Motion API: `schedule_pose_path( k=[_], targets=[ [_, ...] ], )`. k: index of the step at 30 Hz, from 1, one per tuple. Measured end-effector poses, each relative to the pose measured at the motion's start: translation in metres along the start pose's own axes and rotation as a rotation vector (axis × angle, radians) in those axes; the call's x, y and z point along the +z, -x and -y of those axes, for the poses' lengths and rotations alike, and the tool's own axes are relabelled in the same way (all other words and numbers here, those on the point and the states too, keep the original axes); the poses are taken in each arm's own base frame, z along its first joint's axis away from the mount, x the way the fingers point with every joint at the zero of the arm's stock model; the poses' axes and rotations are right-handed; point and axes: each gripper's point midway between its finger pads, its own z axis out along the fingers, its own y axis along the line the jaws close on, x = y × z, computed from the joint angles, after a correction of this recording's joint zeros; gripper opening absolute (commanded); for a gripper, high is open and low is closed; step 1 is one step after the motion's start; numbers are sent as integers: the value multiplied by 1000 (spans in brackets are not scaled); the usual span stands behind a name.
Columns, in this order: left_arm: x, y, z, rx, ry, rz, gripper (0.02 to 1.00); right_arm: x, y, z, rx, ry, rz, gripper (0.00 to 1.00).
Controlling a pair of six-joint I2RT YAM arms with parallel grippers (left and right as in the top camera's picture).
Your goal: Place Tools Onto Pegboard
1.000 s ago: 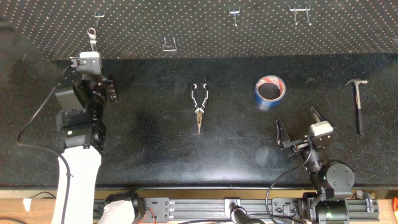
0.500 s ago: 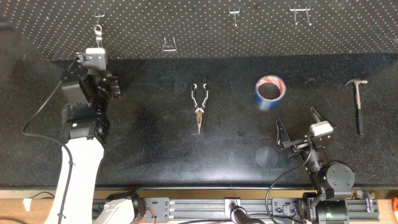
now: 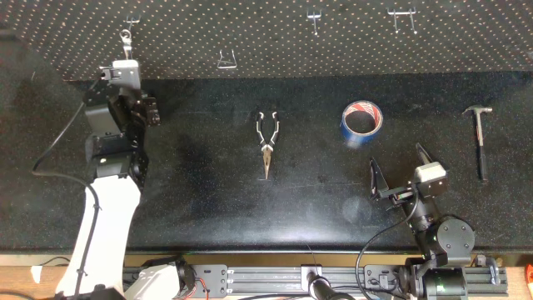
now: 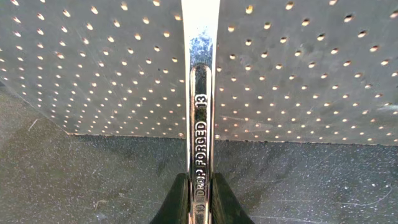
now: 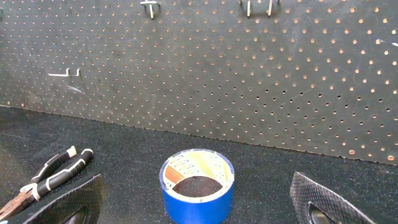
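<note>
**Top view.** The left gripper (image 3: 125,60) sits at the upper left of the frame, at the foot of the pegboard (image 3: 275,37). It pinches a wrench (image 3: 125,38). The wrench's ring end lies against the board just below a hook (image 3: 132,17); whether the ring touches the hook cannot be told. The pliers (image 3: 266,143) lie at the centre of the black table (image 3: 208,192), tips toward the bottom of the frame. The blue tape roll (image 3: 362,122) is right of centre. The hammer (image 3: 479,142) is at the far right, head toward the board. The right gripper (image 3: 398,167) is at the lower right, below the tape roll, spread wide and holding nothing.

**Left wrist view.** The wrench shaft (image 4: 202,93) runs up the middle of the frame. Two fingers (image 4: 177,202) at the bottom edge are pressed against its sides. The shaft's far end leaves the frame at the top. The pegboard fills the upper part and the table the lower strip.

**Right wrist view.** The fingers (image 5: 62,202) sit in the lower corners, well apart. The tape roll (image 5: 198,186) stands between them, farther off, hole facing up. The pliers (image 5: 53,177) are at the lower left. Bare hooks (image 5: 65,73) hang on the board at the upper left and along the top edge.
</note>
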Motion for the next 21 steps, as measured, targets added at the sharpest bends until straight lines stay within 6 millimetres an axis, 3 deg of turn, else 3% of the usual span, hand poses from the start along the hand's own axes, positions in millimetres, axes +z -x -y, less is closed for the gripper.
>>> schedule_pose_path(
  k=[2, 3, 4, 8, 13, 18, 21],
  targets=[
    [1, -1, 0, -1, 0, -2, 737, 0, 0, 0, 0, 0, 0, 976],
    [1, 0, 0, -7, 3, 1, 956, 0, 0, 0, 0, 0, 0, 976],
    [1, 1, 0, -5, 4, 3, 996, 0, 0, 0, 0, 0, 0, 976],
    [-3, 3, -1, -14, 6, 11, 996, 0, 0, 0, 0, 0, 0, 976],
    [-42, 14, -5, -28, 8, 41, 996, 0, 0, 0, 0, 0, 0, 976],
    [-66, -33, 9, -29, -64, -149, 996, 0, 0, 0, 0, 0, 0, 976],
    [-74, -59, 30, -44, -178, -254, 996, 0, 0, 0, 0, 0, 0, 976]
  ],
)
